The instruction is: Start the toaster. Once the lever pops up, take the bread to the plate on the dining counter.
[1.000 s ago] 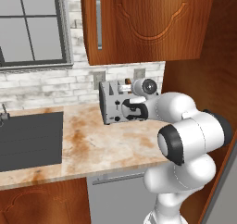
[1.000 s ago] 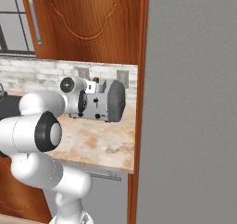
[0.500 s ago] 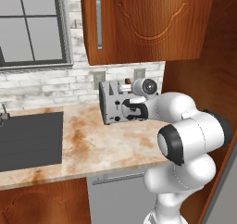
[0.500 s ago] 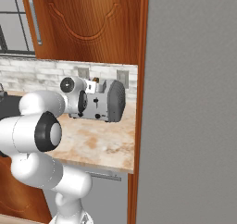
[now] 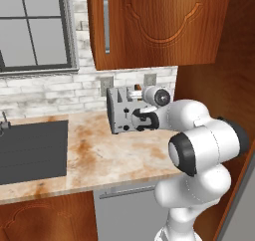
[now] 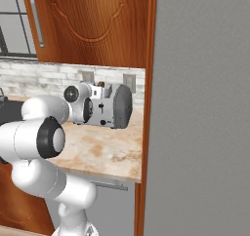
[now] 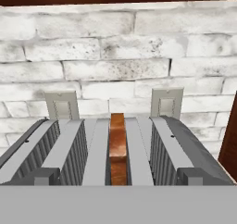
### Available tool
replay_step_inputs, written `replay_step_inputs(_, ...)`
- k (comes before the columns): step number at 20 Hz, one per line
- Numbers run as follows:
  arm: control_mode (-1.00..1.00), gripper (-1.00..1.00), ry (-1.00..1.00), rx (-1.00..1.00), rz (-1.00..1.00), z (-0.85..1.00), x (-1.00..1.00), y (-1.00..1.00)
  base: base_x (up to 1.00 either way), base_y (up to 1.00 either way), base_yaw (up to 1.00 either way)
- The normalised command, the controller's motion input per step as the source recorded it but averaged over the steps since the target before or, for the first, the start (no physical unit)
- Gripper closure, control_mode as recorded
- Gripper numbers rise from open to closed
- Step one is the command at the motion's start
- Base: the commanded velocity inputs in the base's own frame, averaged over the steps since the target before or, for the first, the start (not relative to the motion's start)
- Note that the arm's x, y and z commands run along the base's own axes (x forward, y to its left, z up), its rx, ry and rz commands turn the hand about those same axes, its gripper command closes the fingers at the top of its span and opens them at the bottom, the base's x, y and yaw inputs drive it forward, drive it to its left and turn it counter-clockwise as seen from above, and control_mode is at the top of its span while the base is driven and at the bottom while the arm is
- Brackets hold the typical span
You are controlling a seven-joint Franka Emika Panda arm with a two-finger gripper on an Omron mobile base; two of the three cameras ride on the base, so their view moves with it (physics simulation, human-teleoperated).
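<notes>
From the left, the arm is reaching across the worktop [image 5: 99, 155] and the gripper [image 5: 135, 119] is pressing at the toaster [image 5: 119, 113] front; starting it looks under way. From the right, a cabinet panel [image 6: 195, 108] is crowding the toaster's side. Looking along the hand, the bread [image 7: 117, 144] is sitting in a middle slot, below two wall sockets [image 7: 61, 105]. I cannot tell whether the fingers are spread. Next: keep pressing down to lower the lever.

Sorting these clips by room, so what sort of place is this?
A home kitchen, rendered rather than real. A toaster with bread in a slot stands on a marbled worktop beside a dark sink, under wooden wall cabinets and a white brick backsplash.
</notes>
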Motion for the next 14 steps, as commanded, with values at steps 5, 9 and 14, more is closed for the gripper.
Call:
replay_step_inputs(5,-1.0,-1.0,-0.03,0.0,0.0,0.0,0.0,0.0,0.0,0.0,0.0)
replay_step_inputs(9,-1.0,-1.0,0.0,0.0,0.0,0.0,0.01,0.0,0.0,0.0,0.0)
replay_step_inputs(14,-1.0,-1.0,0.0,0.0,0.0,0.0,0.05,0.0,0.0,0.0,0.0)
